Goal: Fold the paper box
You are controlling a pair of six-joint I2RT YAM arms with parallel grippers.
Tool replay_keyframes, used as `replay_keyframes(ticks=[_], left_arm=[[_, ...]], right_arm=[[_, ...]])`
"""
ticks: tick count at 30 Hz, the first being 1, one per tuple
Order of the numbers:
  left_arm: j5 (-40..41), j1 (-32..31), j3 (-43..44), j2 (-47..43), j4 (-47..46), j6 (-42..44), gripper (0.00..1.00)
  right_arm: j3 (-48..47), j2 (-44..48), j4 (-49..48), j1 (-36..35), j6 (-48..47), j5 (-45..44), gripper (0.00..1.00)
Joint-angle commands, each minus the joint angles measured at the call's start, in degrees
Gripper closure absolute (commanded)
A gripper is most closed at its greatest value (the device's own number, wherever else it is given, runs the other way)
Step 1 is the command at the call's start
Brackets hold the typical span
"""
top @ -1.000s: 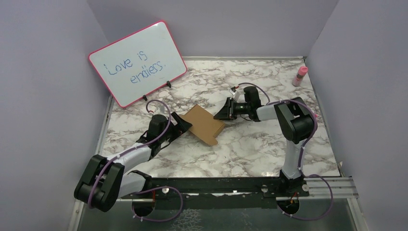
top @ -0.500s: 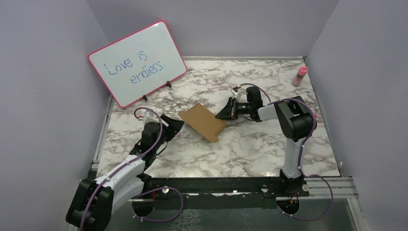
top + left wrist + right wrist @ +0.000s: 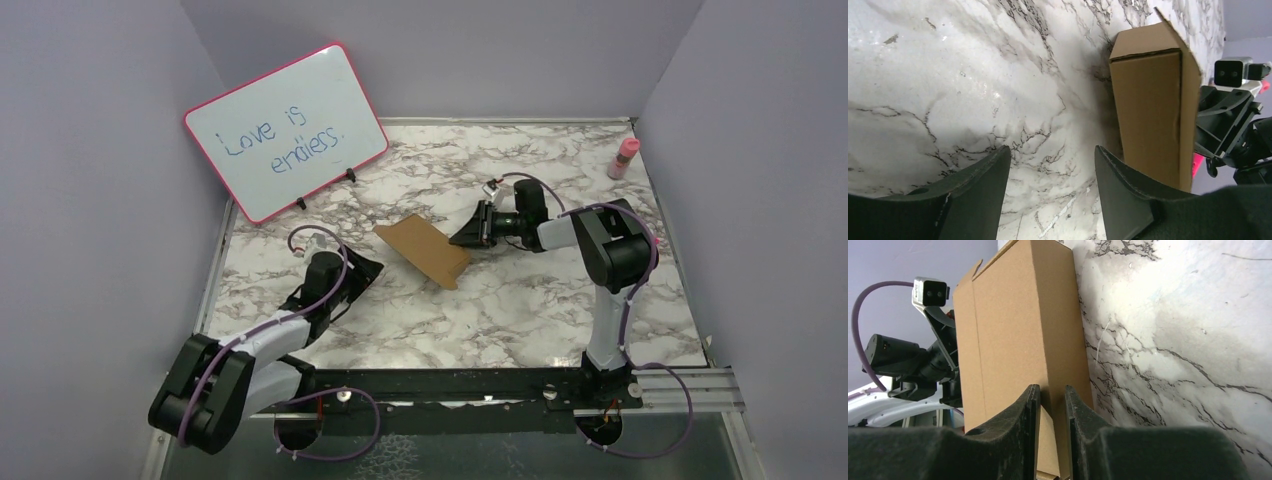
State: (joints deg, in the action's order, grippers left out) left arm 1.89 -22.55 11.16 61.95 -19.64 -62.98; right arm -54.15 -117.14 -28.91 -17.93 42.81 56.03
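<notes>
Brown cardboard, the paper box (image 3: 420,250) sits mid-way across the marble table (image 3: 520,310), long axis running far-left to near-right. Its right edge is pinched by the right gripper (image 3: 464,240). Nearby, the left gripper (image 3: 366,270) gapes empty.

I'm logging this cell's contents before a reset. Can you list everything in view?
paper box: one, brown, middle of the table
whiteboard: one, white with a pink frame and blue writing, far left
bottle: one, pink, far right corner of the table
table: one, white and grey marble
walls: lilac, on three sides
arms: two, black and white with purple cables, near edge
left end effector: one, black, open, left of the box and apart from it
right end effector: one, black, shut on the box's right edge
</notes>
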Motion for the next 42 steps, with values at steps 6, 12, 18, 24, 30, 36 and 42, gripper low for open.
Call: replay_keyframes(ticks=[6, 12, 18, 24, 30, 36, 42], left_arm=[[-4.8, -0.7, 7.1, 11.7, -5.8, 3.3, 0.35], [-6.5, -2.1, 13.0, 21.0, -9.6, 4.9, 0.36], [-7.7, -3.0, 16.8, 25.2, -10.5, 6.4, 0.36], [-9.0, -3.9, 19.4, 28.2, -10.9, 8.0, 0.37], [-12.2, -5.3, 21.2, 32.1, -12.1, 7.5, 0.44], [-12.7, -5.7, 18.8, 31.6, -13.4, 6.4, 0.46], [-12.0, -5.8, 15.8, 28.7, -13.4, 5.9, 0.46]], right_arm=[[0.8, -3.7, 8.6, 0.3, -6.1, -5.0, 0.73], [0.1, -3.4, 10.2, 0.3, -7.8, -5.9, 0.72], [-0.3, 0.3, 13.1, 0.2, -11.4, -9.3, 0.69], [-1.3, 4.9, 15.2, 0.3, -15.2, -11.7, 0.66], [-1.6, 7.6, 13.0, -0.7, -14.1, -8.8, 0.65], [-3.1, 10.7, 14.6, -1.6, -13.9, -8.1, 0.64], [-5.4, 11.8, 19.1, -3.1, -16.1, -10.6, 0.63]])
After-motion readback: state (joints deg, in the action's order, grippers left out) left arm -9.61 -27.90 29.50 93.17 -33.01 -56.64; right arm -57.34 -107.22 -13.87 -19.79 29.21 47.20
